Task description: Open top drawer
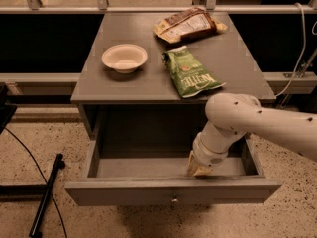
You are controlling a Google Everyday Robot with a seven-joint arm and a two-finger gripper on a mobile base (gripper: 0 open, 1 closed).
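Grey top drawer (143,166) stands out. The gripper (200,166) sits inside, just behind its front panel (124,192); spread or closed, unclear.

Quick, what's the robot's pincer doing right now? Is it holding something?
The pincer is down inside the pulled-out top drawer, just behind its front panel; whether it is spread or closed, or holding anything, cannot be told.

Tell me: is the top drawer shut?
No, the top drawer is pulled out, with the gripper down inside it behind the front panel.
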